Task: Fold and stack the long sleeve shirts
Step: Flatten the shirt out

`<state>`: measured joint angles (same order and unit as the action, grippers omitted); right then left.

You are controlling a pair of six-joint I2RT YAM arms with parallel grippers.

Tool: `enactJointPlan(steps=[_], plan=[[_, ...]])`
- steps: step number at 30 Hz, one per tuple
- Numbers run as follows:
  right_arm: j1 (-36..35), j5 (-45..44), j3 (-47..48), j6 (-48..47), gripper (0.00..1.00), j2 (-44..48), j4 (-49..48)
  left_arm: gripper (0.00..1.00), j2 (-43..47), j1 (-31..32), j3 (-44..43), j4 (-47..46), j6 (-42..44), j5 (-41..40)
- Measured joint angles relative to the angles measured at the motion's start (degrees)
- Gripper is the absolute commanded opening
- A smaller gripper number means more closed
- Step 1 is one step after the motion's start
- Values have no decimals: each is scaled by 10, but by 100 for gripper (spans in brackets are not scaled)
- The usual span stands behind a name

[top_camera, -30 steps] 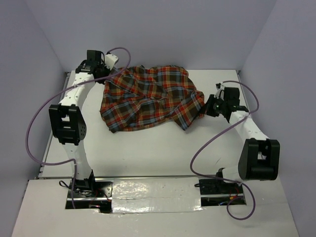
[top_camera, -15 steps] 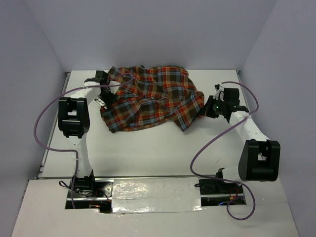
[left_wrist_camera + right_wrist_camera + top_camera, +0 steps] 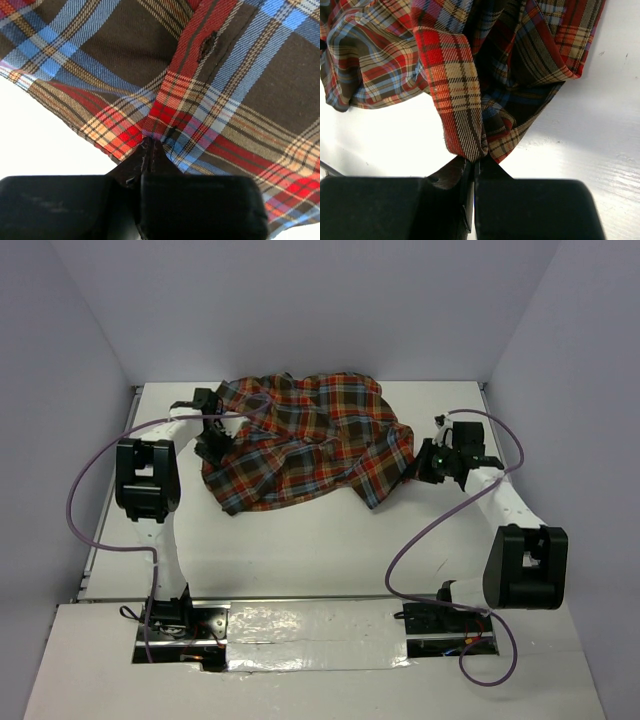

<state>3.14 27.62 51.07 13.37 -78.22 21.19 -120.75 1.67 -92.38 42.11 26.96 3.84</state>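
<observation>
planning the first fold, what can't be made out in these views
- Top view: the plaid shirt lies bunched; its own folds hide the sleeves, collar and pocket.
- Left wrist view: the left gripper is shut at a hem; its black body hides how much cloth is pinched.
- Right wrist view: same for the right gripper; the frame's top edge cuts the shirt off.

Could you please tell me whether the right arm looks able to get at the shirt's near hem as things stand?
Probably, but not at once: the right pincer is shut on the right edge of the shirt and must let go first. The way to the near hem looks free.
</observation>
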Motion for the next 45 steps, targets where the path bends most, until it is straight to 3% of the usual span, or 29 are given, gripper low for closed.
enactJointPlan(steps=[7, 12, 18, 19, 20, 21, 22, 24, 26, 28, 30, 35, 39, 42, 45], plan=[[0, -1, 0, 0, 0, 16, 3, 0, 3, -4, -84, 10, -6, -16], [-2, 4, 0, 0, 0, 33, 10, 0, 6, -4, -188, -29, -19, -25], [-14, 36, 3, 3, 0, 51, 12, 0, 13, 1, -238, -93, -19, -30], [-18, 41, 6, 5, 0, 49, 12, 4, 1, 2, -259, -97, -21, -36], [-24, 44, 10, 7, 0, 47, 13, 20, -13, 4, -281, -103, -22, -42], [-32, 46, 16, 10, 0, 41, 12, 55, -31, 5, -303, -113, -23, -49], [-43, 50, 26, 14, 0, 32, 12, 65, -50, 7, -321, -123, -26, -59], [-62, 59, 48, 23, 0, 9, 8, 74, -88, 8, -349, -127, -36, -83], [-74, 68, 66, 35, 0, -13, 1, 73, -104, 10, -351, -118, -42, -94], [-76, 74, 76, 45, 0, -28, -4, 62, -93, 9, -317, -109, -40, -88], [-76, 76, 81, 53, 0, -38, -6, 59, -35, 9, -225, -110, -14, -59], [-76, 76, 82, 70, 0, -47, -12, 65, 270, 34, 83, -60, 148, 15], [-76, 75, 81, 77, 0, -47, -19, 70, 451, 91, 256, -23, 257, 42], [-76, 75, 78, 80, 0, -47, -28, 72, 462, 97, 351, -21, 296, 38], [-76, 74, 72, 81, 0, -47, -29, 73, 408, 102, 407, -36, 311, 28]])
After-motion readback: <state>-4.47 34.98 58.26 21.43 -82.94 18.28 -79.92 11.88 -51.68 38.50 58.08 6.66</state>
